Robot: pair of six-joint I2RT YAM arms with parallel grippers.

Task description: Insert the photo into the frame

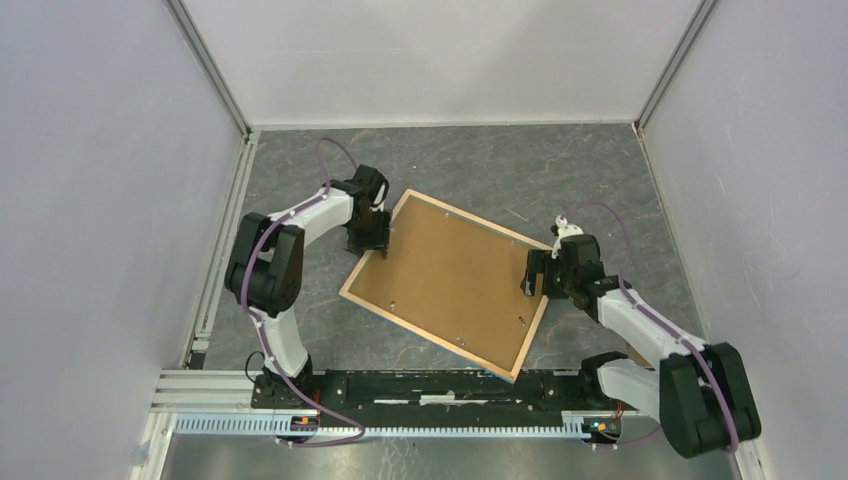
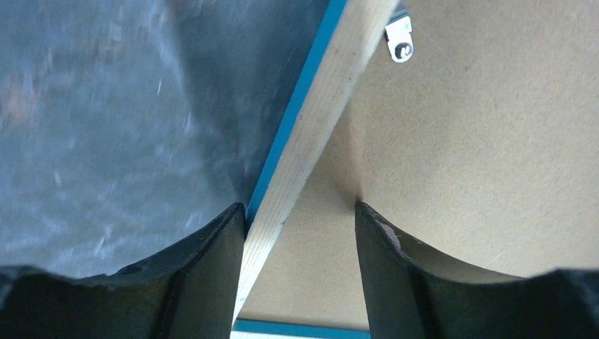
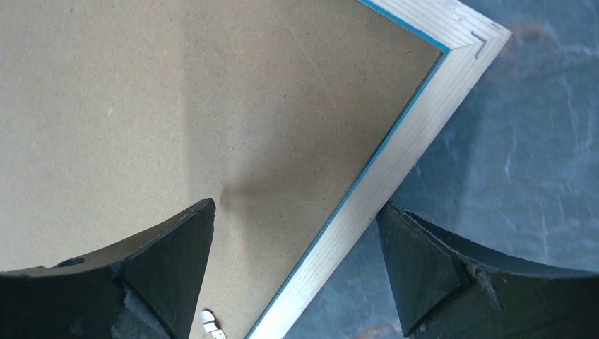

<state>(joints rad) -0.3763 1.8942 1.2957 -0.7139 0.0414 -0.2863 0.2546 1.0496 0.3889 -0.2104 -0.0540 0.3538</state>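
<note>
**Left arm:** The left gripper (image 2: 300, 208) straddles the light wood rim of the frame (image 1: 428, 336) with its jaws partly spread. One dark finger sits against the rim's blue outer edge. The other stands inside, over the brown backing board (image 1: 450, 280), with a strip of board showing between it and the wood. Nothing is clamped between them. A small metal turn clip (image 2: 400, 39) lies on the board just inside the rim, farther along that side. From above, this gripper stands at the frame's far-left side, roughly midway between its left and far corners.

**Right arm:** The right gripper (image 3: 297, 205) spans the opposite side of the frame with its jaws wide apart. One finger is over the board and the other over the grey table (image 1: 500, 170) outside the rim. A clear gap shows only on the board side of the wood, and it has hold of nothing. It stands near the frame's right corner, whose mitred joint shows in the wrist view. A second clip (image 3: 210, 323) peeks out beside the inner finger.

**Frame:** The frame lies back-up and skewed on the table between the two arms. The backing board fills its opening, and a thin blue line edges the wood. White walls (image 1: 440, 60) close in the table beyond the frame.
</note>
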